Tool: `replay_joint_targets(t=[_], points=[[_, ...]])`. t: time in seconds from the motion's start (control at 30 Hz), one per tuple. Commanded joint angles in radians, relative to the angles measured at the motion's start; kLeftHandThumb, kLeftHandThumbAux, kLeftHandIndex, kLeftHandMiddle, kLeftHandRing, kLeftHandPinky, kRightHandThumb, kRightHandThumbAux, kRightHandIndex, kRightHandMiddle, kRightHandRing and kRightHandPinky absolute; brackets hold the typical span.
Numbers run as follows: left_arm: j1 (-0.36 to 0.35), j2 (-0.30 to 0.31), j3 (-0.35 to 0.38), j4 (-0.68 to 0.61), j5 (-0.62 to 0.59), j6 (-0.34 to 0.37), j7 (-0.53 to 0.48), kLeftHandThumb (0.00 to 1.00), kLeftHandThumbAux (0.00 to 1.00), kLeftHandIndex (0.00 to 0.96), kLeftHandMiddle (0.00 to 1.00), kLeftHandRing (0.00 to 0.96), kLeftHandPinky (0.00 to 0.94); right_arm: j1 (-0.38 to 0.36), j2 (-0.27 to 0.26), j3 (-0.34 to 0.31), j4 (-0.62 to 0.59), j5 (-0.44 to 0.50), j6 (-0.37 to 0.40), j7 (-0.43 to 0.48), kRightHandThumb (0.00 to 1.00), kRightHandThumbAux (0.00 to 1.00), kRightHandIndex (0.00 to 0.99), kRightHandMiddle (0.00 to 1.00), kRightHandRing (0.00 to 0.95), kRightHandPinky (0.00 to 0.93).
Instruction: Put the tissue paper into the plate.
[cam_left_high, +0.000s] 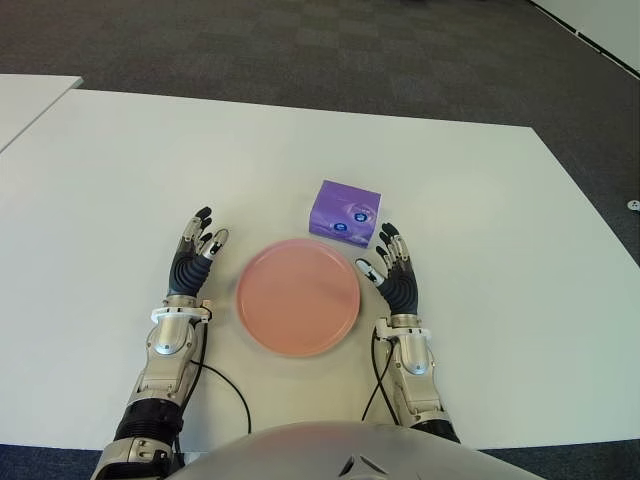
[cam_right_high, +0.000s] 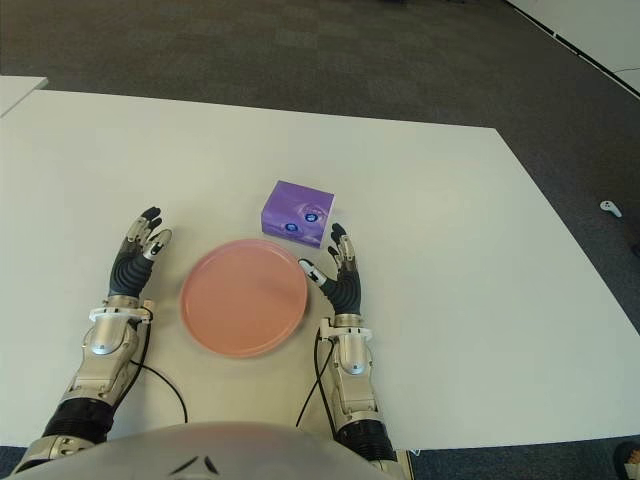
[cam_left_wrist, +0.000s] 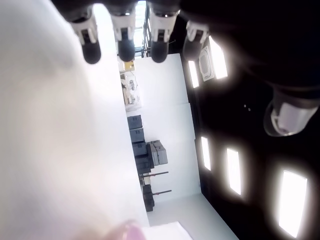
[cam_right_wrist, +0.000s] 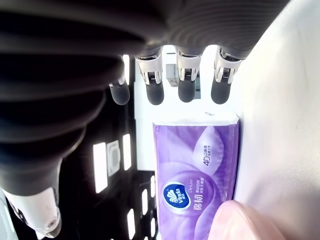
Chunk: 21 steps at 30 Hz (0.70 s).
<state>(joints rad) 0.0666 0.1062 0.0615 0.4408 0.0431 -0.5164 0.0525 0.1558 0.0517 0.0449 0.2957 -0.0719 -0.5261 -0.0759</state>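
A purple pack of tissue paper (cam_left_high: 345, 212) lies on the white table (cam_left_high: 480, 240), just beyond the far right rim of a round pink plate (cam_left_high: 298, 296). The plate holds nothing. My right hand (cam_left_high: 392, 268) is beside the plate's right edge, fingers spread and holding nothing, its fingertips a short way short of the pack. The right wrist view shows the pack (cam_right_wrist: 197, 165) just past those straight fingers (cam_right_wrist: 186, 90). My left hand (cam_left_high: 196, 250) shows open at the plate's left side, with its fingers (cam_left_wrist: 125, 47) extended over bare table.
Dark grey carpet (cam_left_high: 330, 55) lies beyond the table's far edge. A second white table (cam_left_high: 25, 100) meets the far left corner. Black cables (cam_left_high: 225, 385) run from both wrists near the front edge.
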Motion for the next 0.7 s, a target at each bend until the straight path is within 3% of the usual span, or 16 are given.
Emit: replay_joint_targets(t=[0.03, 0.7], points=[[0.055, -0.021, -0.01, 0.047, 0.015, 0.048, 0.01, 0.0, 0.381, 0.0, 0.0, 0.0, 0.0, 0.08, -0.001, -0.009, 0.08, 0.003, 0.067, -0.006, 0.0, 0.649, 0.0, 0.0, 0.0, 0.0], [0.049, -0.028, -0.012, 0.057, 0.029, 0.038, 0.029, 0.0, 0.392, 0.0, 0.0, 0.0, 0.0, 0.083, -0.005, -0.007, 0.069, -0.007, 0.071, -0.015, 0.0, 0.695, 0.0, 0.0, 0.0, 0.0]])
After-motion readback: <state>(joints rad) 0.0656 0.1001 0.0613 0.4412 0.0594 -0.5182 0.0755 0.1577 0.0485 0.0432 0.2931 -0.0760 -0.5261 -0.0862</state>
